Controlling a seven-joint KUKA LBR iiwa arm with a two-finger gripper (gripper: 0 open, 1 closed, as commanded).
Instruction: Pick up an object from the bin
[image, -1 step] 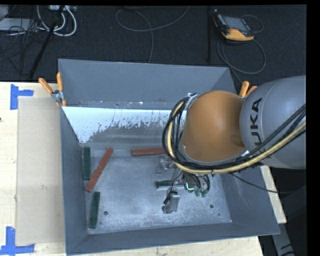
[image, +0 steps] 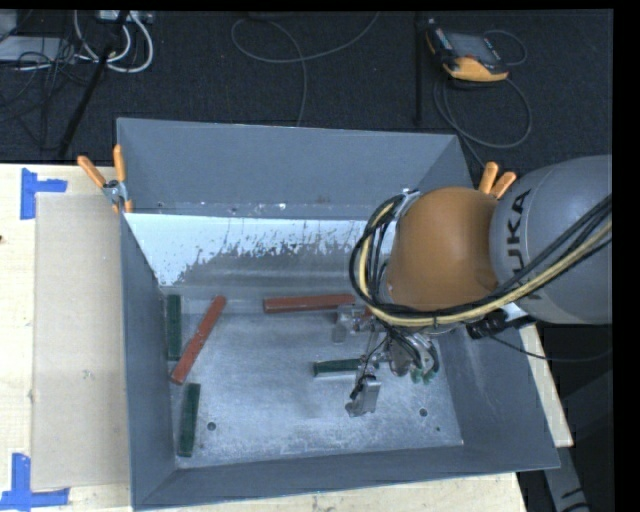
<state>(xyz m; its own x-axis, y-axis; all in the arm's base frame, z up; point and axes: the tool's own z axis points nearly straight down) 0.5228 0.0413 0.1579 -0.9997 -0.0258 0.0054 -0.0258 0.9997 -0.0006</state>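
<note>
My gripper (image: 363, 394) hangs low over the right half of the bin floor, below the arm's orange cover. A short dark green stick (image: 333, 368) lies flat just to its left, and the stick's right end runs under the gripper. A red-brown stick (image: 305, 303) lies level a little further back, with its right end reaching toward the gripper's body.
On the left of the bin floor a second red-brown stick (image: 198, 339) lies slanted. Beside it stands a dark green stick (image: 173, 325) along the left wall, and another dark green stick (image: 187, 419) lies near the front left corner.
</note>
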